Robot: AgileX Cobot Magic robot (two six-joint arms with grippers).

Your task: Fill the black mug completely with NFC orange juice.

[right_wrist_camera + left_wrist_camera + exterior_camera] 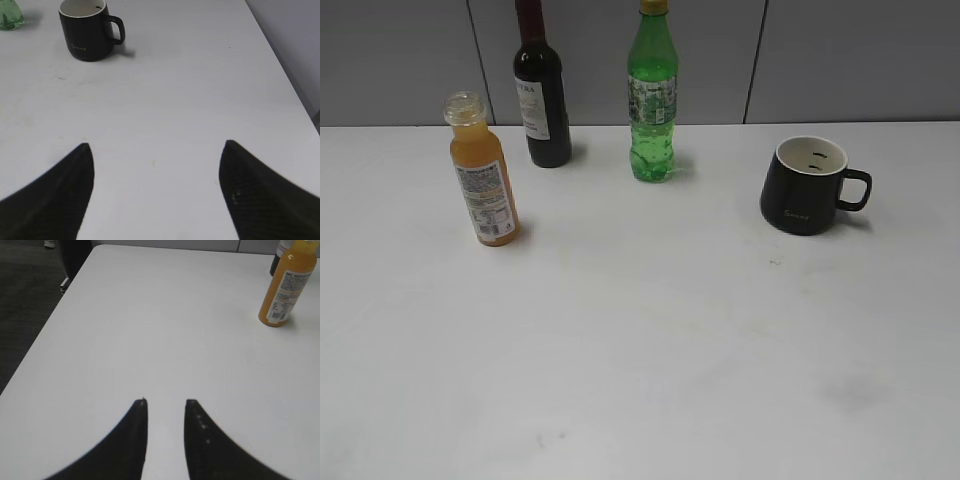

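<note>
While nothing is being gripped, the broad white table point(650, 340) is carrying four things, with a grey panelled wall point(840, 60) standing behind it. Near the back edge, a dark glass wine bottle with a pale label point(542, 100) is standing upright, and a tall green plastic bottle with a yellow cap point(653, 95) is standing upright to its right, well apart from it. Forward and left of the wine bottle, the slim clear plastic bottle of NFC orange juice point(483, 175) is standing upright and capless, its white printed label facing the camera. Far off at the right, the squat matte black mug with a white interior point(807, 187) is sitting upright, its loop handle pointing right, and no juice is showing in the part of its interior that can be seen.

The left gripper point(165, 402) is hovering over bare table, its black fingers point(131, 440) lying only slightly apart, with the juice bottle well ahead at the right. The right gripper point(157, 147) is holding its fingers point(60, 192) spread wide, with the mug far ahead at the left.
</note>
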